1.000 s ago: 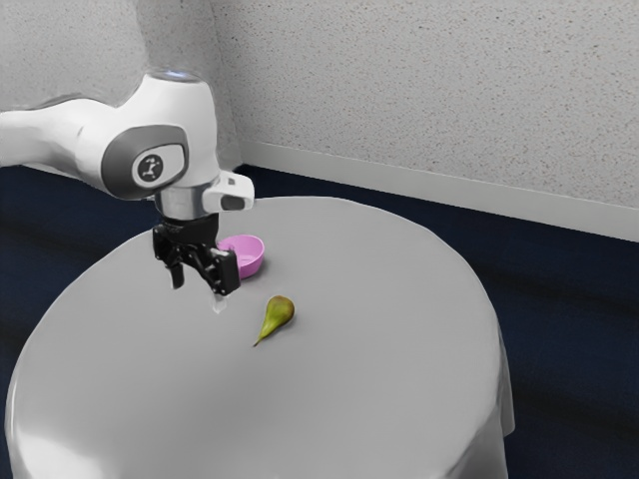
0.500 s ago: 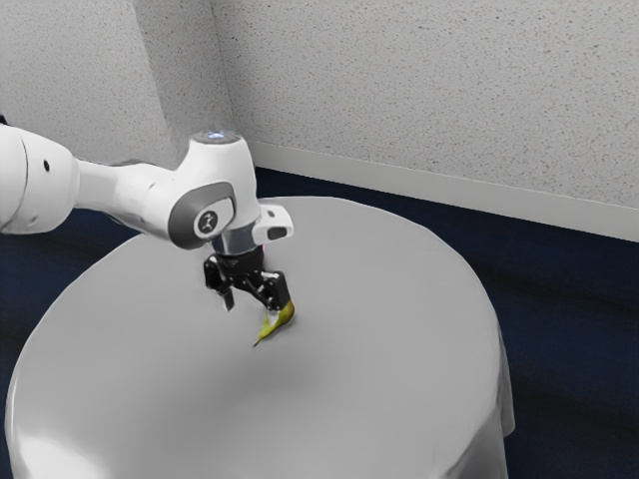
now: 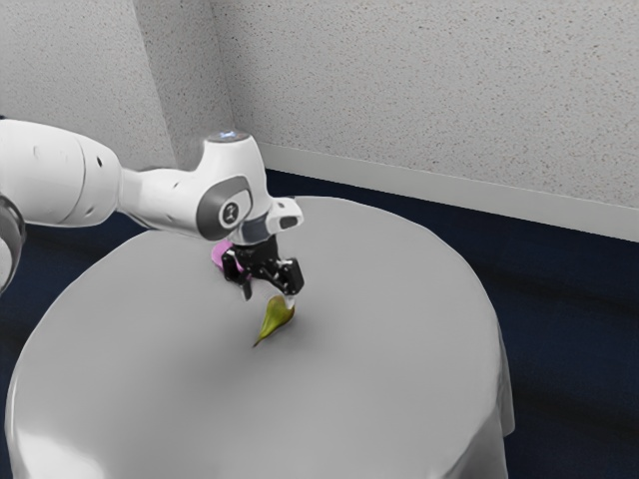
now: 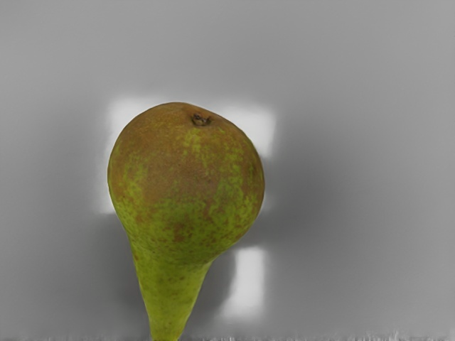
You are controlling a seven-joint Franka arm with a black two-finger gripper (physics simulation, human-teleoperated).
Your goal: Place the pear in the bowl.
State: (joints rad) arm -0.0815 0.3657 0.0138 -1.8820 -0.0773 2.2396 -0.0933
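Your claw (image 3: 269, 297) is spread apart over the pear (image 3: 275, 317), with the pink bowl (image 3: 220, 255) peeking out behind it, and you have lots of room to move around it on the smooth gray table (image 3: 389, 369), whose round edge is well apart from the claw, with dark blue floor (image 3: 574, 329) and a speckled wall (image 3: 449, 90) past that.
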